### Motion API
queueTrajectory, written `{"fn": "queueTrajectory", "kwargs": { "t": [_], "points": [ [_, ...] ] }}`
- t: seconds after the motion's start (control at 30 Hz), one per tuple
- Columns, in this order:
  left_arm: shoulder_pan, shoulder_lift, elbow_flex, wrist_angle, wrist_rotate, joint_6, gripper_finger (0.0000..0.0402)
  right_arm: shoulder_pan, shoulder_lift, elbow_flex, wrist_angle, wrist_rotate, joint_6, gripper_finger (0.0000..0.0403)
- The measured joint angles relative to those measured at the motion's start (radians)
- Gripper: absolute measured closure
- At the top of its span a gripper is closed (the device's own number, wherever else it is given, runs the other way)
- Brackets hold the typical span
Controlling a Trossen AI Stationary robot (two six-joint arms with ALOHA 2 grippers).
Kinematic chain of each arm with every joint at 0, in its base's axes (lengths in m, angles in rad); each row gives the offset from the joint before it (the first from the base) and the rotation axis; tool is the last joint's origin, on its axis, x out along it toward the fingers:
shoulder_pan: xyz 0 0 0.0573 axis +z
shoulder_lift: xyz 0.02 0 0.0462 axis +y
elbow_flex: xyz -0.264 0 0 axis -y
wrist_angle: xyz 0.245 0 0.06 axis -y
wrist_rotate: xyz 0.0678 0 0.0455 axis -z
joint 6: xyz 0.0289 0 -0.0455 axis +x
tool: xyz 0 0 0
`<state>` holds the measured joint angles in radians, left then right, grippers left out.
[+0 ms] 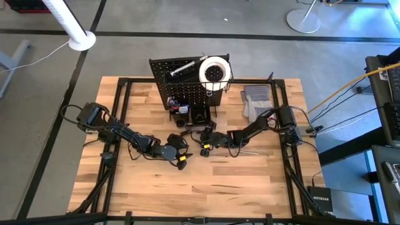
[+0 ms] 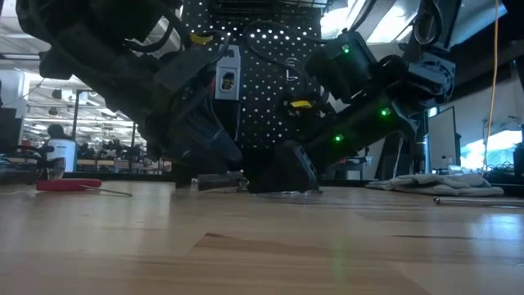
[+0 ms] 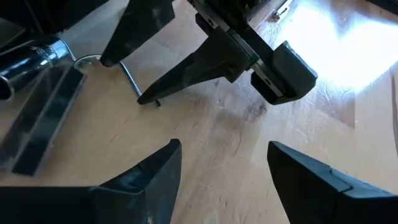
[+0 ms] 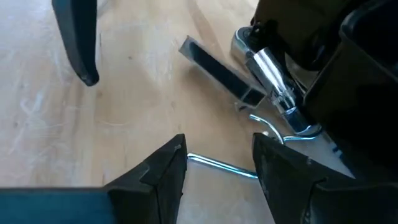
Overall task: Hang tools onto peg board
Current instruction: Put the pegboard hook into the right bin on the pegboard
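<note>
A tool with a chrome cylinder [image 4: 273, 87], a flat black bar [image 4: 217, 70] and a thin bent wire rod [image 4: 217, 165] lies on the wooden table in front of the peg board [image 1: 187, 87]. My right gripper [image 4: 217, 171] is open and low over the table, with the wire rod lying in the gap between its fingers. Facing it from the left, my left gripper [image 3: 224, 162] is open over bare wood and holds nothing. The peg board's wire basket holds a white tape roll [image 1: 214, 70], and a silver tool [image 1: 182, 69] hangs on the board. My right gripper comes in slanting down from the table's right, a fingertip [image 3: 149, 98] close by the end of the wire rod [image 3: 130, 78]. The rod lies flat on the table. Whether the fingers touch it I cannot tell.
Grey gloves [image 1: 256, 100] lie at the far right of the table. A red-handled tool [image 2: 70, 185] lies on the wood to the left in the low view. Small bins at the board's foot [image 1: 181, 109] hold red items. Open wood stretches along the near edge.
</note>
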<state>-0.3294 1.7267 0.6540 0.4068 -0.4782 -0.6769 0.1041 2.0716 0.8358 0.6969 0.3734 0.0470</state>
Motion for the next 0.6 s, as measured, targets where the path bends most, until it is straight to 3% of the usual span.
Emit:
{"fn": "queueTrajectory", "kwargs": {
  "t": [0.13,0.37,0.6],
  "points": [
    [0.000,0.000,0.000,-0.004,0.000,-0.001,0.0178,0.001,-0.003,0.001,-0.032,-0.060,0.048,0.0217],
    [0.000,0.000,0.000,-0.009,0.001,0.031,0.0178,0.030,-0.018,0.000,-0.047,-0.257,0.087,0.0217],
    [0.000,0.000,0.000,-0.052,0.003,0.049,0.0178,0.093,-0.075,-0.005,-0.107,-0.288,0.079,0.0217]
  ]
}}
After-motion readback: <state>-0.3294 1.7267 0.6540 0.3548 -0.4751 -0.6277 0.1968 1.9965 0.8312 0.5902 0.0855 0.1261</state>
